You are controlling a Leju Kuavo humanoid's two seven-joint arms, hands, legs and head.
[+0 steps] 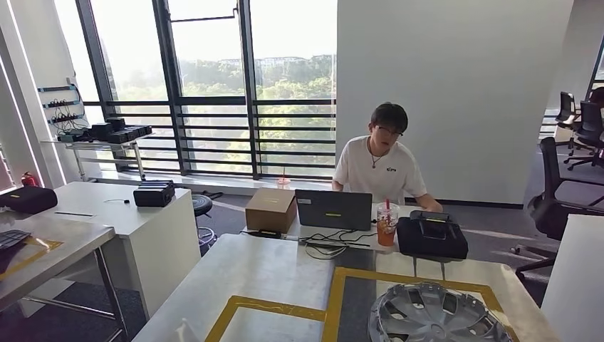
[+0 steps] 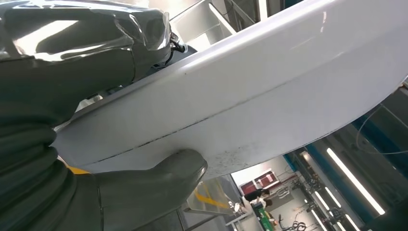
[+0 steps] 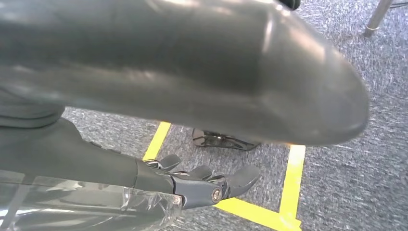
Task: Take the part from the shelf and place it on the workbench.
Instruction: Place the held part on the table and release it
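Note:
A large white, smooth, curved part [image 2: 269,91] runs across the left wrist view. My left hand [image 2: 62,82] grips it at one end, with the thick grey thumb [image 2: 159,178] pressed against its lower face. A small pale tip [image 1: 185,330] at the bottom edge of the head view may be that part. The workbench [image 1: 271,271] lies in front of me, grey-topped and marked with yellow tape rectangles. My right hand [image 3: 192,185] hangs over grey carpet with its fingers loosely stretched out and nothing in them.
A silver wheel cover [image 1: 434,313] lies on the bench at the near right. At the far end are a cardboard box [image 1: 271,209], a laptop [image 1: 335,209], a drink cup [image 1: 387,222] and a black bag [image 1: 431,236], with a person [image 1: 381,167] seated behind. White tables [image 1: 135,214] stand to the left.

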